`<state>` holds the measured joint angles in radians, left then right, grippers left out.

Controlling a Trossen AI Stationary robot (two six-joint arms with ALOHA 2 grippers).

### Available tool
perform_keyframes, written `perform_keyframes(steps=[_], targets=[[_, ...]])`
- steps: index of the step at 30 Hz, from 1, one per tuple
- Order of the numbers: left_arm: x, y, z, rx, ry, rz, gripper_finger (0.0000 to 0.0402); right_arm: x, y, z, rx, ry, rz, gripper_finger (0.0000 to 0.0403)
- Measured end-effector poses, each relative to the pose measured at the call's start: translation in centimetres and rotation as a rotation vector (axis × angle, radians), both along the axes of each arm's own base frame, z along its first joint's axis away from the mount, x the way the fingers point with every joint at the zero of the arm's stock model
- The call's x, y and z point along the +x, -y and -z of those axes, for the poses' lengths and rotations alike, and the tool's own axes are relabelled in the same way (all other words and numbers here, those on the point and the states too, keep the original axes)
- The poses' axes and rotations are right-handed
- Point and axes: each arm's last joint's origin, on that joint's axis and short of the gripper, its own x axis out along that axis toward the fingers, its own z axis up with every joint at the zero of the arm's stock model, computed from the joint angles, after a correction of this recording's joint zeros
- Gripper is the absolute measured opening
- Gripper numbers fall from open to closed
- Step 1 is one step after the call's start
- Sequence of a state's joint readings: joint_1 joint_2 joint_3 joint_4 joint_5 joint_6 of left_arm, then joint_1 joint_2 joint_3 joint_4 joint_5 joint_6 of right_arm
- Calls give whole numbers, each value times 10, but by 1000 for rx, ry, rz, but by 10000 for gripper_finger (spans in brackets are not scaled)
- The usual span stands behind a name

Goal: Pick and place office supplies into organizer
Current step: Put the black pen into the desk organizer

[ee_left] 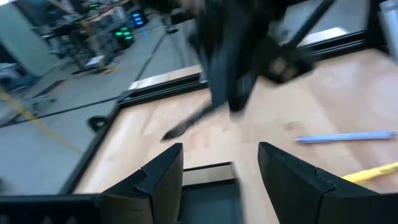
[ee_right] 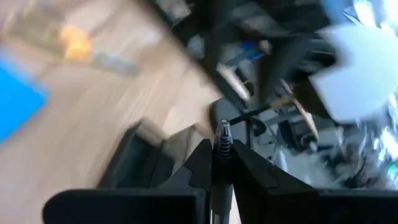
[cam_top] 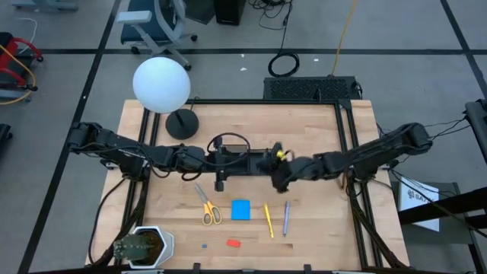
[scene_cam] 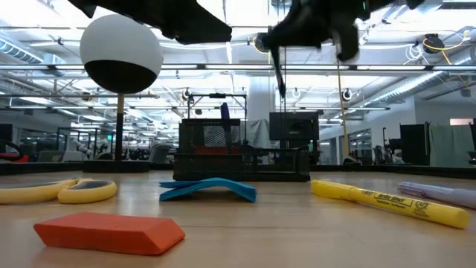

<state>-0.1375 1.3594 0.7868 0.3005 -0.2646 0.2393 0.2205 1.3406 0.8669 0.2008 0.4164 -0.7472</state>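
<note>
Right claw (ee_right: 221,163) clenched on a dark pen (ee_right: 222,138), raised beside the organizer (cam_top: 232,161).

High view: left claw (cam_top: 225,181) released, over the organizer's near edge; scissors (cam_top: 208,209), note pad (cam_top: 241,209), highlighter (cam_top: 268,220), purple pen (cam_top: 286,218) and eraser (cam_top: 233,243) lie on the counter (cam_top: 319,228) in front of the organizer. Low view: pen (scene_cam: 280,71) hangs point-down above the organizer (scene_cam: 242,152). Left wrist view: own fingers (ee_left: 163,174) spread, pen (ee_left: 186,123) slanting beyond. Right wrist view: pen pinched near its end. Risk, judged: pen could pivot in the pinch and miss the compartment; both arms crowd the organizer and may collide.
</note>
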Motion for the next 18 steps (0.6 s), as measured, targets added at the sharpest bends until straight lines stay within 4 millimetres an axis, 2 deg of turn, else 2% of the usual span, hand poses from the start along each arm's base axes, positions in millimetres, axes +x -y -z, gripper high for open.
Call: perform_keyframes(steps=[6,11,14,18], targets=[[0,-2,0,31,-4,-48,214,-13,17,-38,322,225,-40,28],[0,-1,-1,31,8,-47,214,-15,29,-57,534,384,-136,28],[0,0,-3,25,27,-27,214,-13,35,-54,619,446,-189,28],[1,3,-6,9,59,20,214,-11,43,-38,668,495,-175,28]])
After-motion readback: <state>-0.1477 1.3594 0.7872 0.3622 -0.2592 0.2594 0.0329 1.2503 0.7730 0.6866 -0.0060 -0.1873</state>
